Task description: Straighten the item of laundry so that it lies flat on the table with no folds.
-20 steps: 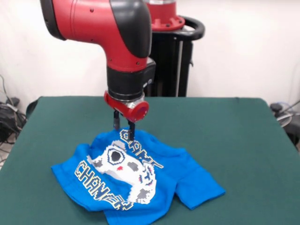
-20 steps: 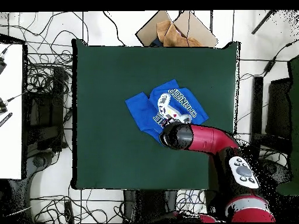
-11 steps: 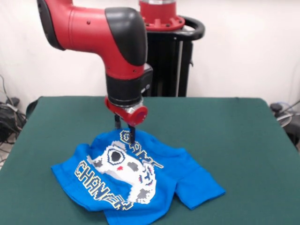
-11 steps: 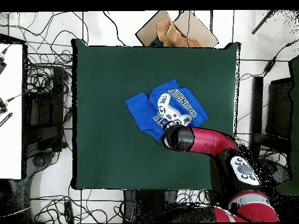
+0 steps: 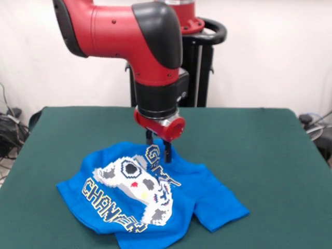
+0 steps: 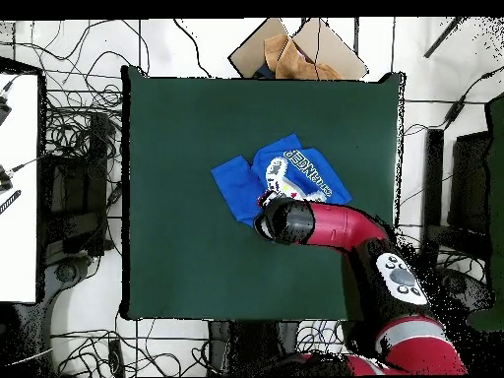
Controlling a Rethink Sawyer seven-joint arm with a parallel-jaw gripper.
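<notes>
Claw (image 5: 158, 147): I've got it right down at the shirt's far edge, by the collar; the two fingers stand a little apart with blue cloth at their tips, but I can't tell whether they pinch it.
Shirt (image 5: 150, 194): almost all of it spreads away from the claw toward the camera in the front view, long axis running slantwise across the table (image 5: 270, 155).
Where it sits: roughly mid-table, under the wrist in the overhead view (image 6: 241, 187).
Look of it: bright blue, print face up, still rumpled. One sleeve juts out flat, the other edge is bunched and the hem is folded under.
My call: pull away from the bulk, or the folds stay.
</notes>
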